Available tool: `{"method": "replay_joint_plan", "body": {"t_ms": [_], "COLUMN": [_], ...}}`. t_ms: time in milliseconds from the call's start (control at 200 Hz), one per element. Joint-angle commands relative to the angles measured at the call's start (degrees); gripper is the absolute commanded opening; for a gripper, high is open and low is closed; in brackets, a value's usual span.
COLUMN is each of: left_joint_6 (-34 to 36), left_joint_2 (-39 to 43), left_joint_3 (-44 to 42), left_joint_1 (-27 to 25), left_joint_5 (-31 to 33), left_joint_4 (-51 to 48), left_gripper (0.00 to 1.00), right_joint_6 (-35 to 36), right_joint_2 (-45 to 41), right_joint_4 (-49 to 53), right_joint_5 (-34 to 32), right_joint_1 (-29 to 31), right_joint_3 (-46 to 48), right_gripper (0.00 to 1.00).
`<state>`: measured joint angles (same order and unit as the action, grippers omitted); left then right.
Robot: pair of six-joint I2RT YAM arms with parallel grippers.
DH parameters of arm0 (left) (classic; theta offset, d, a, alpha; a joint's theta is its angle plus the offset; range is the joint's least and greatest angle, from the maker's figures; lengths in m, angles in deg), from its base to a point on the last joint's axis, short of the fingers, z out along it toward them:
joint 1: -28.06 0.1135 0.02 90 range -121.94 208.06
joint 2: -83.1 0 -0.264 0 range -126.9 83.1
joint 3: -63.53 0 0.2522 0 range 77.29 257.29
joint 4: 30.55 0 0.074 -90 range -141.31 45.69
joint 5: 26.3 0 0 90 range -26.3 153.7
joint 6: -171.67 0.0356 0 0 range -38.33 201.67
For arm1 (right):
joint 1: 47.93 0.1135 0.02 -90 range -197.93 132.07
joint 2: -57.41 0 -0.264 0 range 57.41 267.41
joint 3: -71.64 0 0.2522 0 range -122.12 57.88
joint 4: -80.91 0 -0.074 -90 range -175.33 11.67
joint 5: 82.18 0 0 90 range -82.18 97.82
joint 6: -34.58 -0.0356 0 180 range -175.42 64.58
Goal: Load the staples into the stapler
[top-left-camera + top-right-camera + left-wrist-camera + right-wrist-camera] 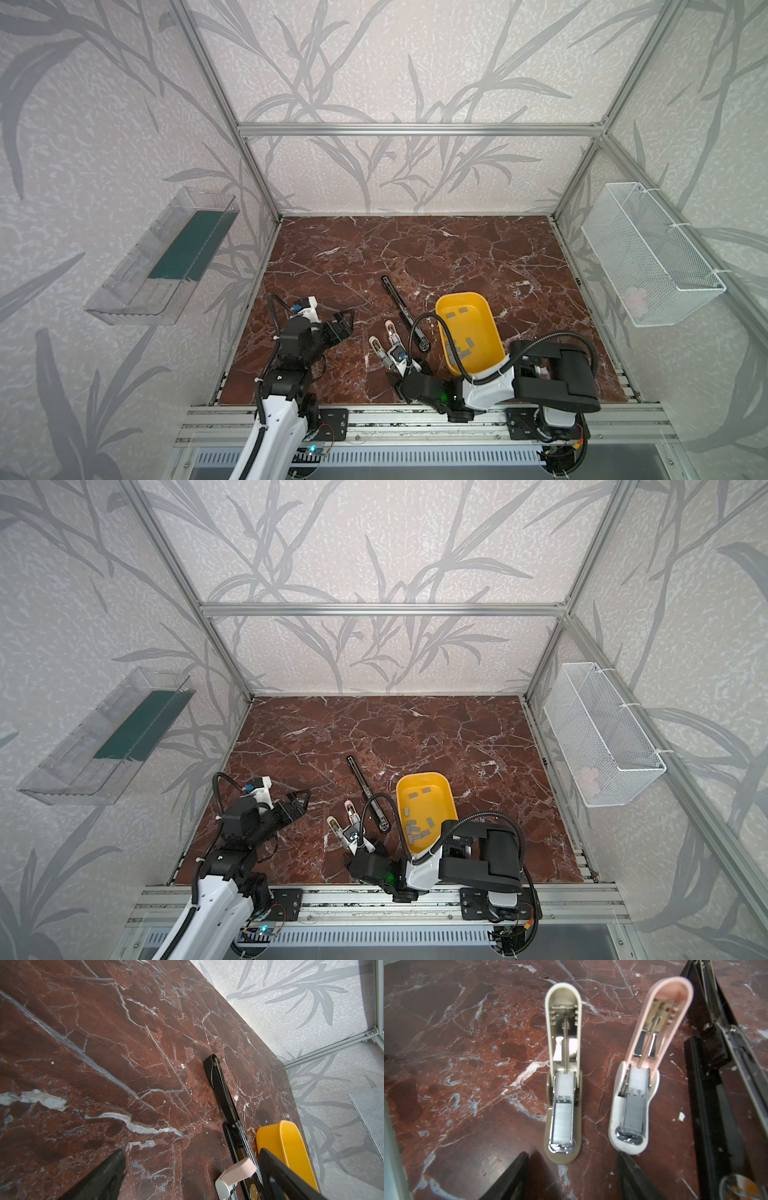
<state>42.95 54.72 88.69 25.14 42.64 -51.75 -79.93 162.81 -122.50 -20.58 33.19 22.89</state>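
Saw a marble table bearing a yellow tray at front right, a long black stapler opened flat just beside it. Found left gripper spread wide and empty, right gripper parted and empty near a beige stapler and a pink stapler, both opened. Noted the staples loose in the tray.

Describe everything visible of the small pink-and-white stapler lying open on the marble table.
The small stapler with pale pink plastic lid and white base lies flat on the red-brown marble table, lid swung open. Inside the lid show a thin spring rod and shiny metal plates; the chrome-tipped channel holds a grey staple strip ahead of a white pusher. It sits between the beige small stapler and the long black stapler. The open right gripper hovers near its front end, holding nothing.
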Motion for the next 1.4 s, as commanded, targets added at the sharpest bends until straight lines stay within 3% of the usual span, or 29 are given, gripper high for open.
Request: {"method": "replay_joint_plan", "body": {"t_ms": [0,225,390,710,995,1220,1400], "left_joint_6": [-0.7,-1.7,-2.0,-2.4,-1.9,-2.4,-2.8], "left_joint_2": [-0.2,-2.4,-3.6,-6.7,-10.8,-16.8,-20.0], "left_joint_3": [-0.4,-1.2,-1.5,-1.4,-0.8,-0.5,0.6], "left_joint_1": [0.2,0.2,0.2,0.0,-1.3,-5.8,-13.9], "left_joint_5": [-1.6,-3.9,-5.0,-7.9,-5.8,-3.5,5.2], "left_joint_4": [0.6,3.6,4.8,5.5,6.0,9.3,8.9], "left_gripper": [0.99,0.93,0.87,0.71,0.63,0.55,0.5], "right_joint_6": [0.9,2.8,3.2,2.9,3.1,2.8,2.3], "right_joint_2": [2.6,5.2,6.1,6.1,6.4,6.4,6.5], "right_joint_4": [3.6,5.3,5.8,6.0,6.0,4.8,4.5], "right_joint_5": [0.5,1.8,2.5,1.8,1.0,0.8,1.4], "right_joint_1": [-0.4,-0.3,-0.3,-0.3,-0.2,-0.2,-0.2], "right_joint_3": [0.2,-3.0,-4.1,-3.2,-2.8,-2.7,-3.3], "right_gripper": [0.67,0.62,0.48,0.37,0.3,0.28,0.27]}}
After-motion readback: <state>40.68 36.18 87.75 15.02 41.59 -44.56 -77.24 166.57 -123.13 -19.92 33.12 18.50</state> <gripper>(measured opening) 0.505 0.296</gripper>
